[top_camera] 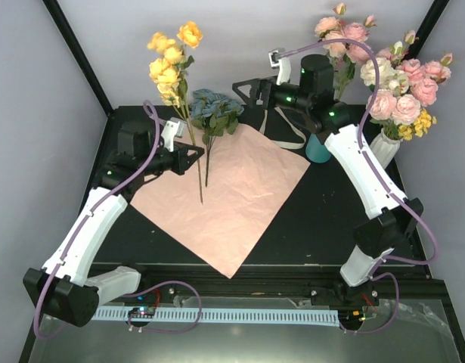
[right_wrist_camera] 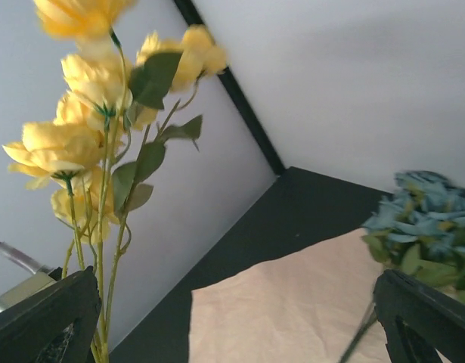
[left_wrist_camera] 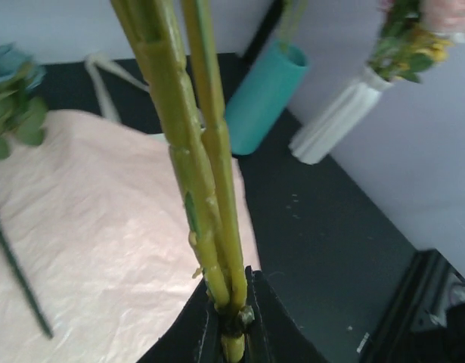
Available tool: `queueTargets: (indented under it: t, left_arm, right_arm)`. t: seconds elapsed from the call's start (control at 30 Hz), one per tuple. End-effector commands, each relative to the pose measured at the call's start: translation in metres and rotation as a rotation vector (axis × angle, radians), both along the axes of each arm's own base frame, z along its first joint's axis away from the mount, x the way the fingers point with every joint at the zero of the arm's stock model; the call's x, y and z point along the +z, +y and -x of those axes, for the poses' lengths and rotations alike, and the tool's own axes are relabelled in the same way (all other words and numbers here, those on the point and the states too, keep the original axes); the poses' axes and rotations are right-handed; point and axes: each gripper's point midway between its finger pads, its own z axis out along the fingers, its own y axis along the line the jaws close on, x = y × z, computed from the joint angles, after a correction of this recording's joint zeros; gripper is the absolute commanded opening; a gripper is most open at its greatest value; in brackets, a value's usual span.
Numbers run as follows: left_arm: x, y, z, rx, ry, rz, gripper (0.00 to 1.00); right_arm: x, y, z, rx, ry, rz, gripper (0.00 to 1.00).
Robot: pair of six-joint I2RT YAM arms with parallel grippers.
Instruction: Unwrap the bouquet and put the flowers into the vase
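The bouquet is undone. Its pink paper (top_camera: 232, 200) lies flat on the table, and the cream ribbon (top_camera: 286, 130) lies loose behind it. My left gripper (top_camera: 196, 154) (left_wrist_camera: 232, 327) is shut on the green stems (left_wrist_camera: 196, 159) of the yellow flowers (top_camera: 172, 59) and holds them upright above the paper's left side. Blue flowers (top_camera: 214, 110) (right_wrist_camera: 425, 219) lie on the paper's far corner. The teal vase (left_wrist_camera: 264, 100) (top_camera: 318, 149) stands at the back right, half hidden by my right arm. My right gripper (top_camera: 244, 91) (right_wrist_camera: 236, 325) hangs open near the blue flowers, holding nothing.
A white ribbed vase (top_camera: 386, 145) (left_wrist_camera: 334, 125) with large pink and cream roses (top_camera: 404, 94) stands right of the teal vase. Grey walls and black frame posts close in the back corners. The black table (top_camera: 323, 219) runs right of the paper.
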Motion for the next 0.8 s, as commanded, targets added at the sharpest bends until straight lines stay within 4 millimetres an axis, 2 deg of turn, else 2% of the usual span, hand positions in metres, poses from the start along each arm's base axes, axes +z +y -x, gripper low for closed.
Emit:
queueTargets:
  t: [0.0,0.13,0.27,0.4,0.53,0.67,0.77]
  left_arm:
    - [0.047,-0.025,0.025,-0.266,-0.183,0.069,0.01]
    - [0.051,-0.033,0.032,-0.34,-0.189,0.113,0.02]
    - [0.045,-0.041,0.033,-0.376,-0.173,0.103,0.02]
    - [0.037,-0.041,0.032,-0.369,-0.16,0.058,0.02]
    - [0.036,-0.04,0.037,-0.364,-0.176,0.037,0.02]
    - [0.032,-0.043,0.046,-0.399,-0.167,0.016,0.01]
    - [0.03,-0.044,0.054,-0.415,-0.168,0.005,0.01]
  right_arm:
    - [0.023,0.026,0.023,0.132,-0.057,-0.055,1.0]
    - [0.022,0.047,0.038,0.194,-0.089,-0.031,1.0]
    - [0.027,0.058,0.044,0.226,-0.095,-0.028,0.91]
    - [0.023,0.067,0.03,0.158,-0.043,-0.011,0.84]
    - [0.034,0.085,0.026,0.167,0.007,-0.058,0.78]
    - [0.032,0.102,0.036,0.219,0.051,-0.086,0.67]
    - [0.031,0.107,0.04,0.231,0.072,-0.103,0.56]
